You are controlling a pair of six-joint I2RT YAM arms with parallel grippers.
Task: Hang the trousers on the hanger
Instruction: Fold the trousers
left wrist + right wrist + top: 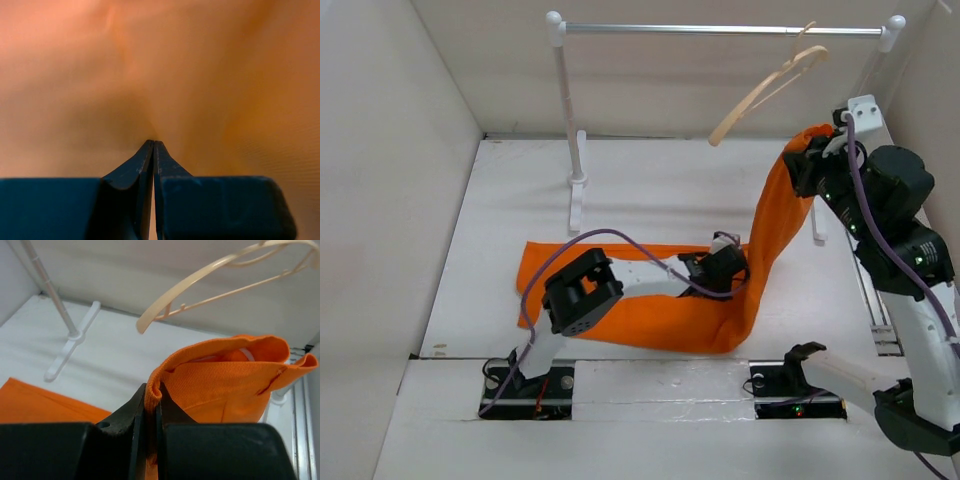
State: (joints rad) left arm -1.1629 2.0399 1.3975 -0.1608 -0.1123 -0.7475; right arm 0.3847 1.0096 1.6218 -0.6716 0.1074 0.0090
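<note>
White table (650, 190) and bare walls frame the scene. Right gripper (150, 407) is clamped on a folded edge of the trousers (225, 385), raised just below the hanger (200, 280), which hangs tilted from the silver rail (720, 29). The remaining cloth trails down to the table. Left gripper (153, 150) is closed with its tips against that flat part; whether it pinches cloth is unclear. If it pins the fabric, lifting higher could drag the edge free, and a bump could swing the hanger aside.
</note>
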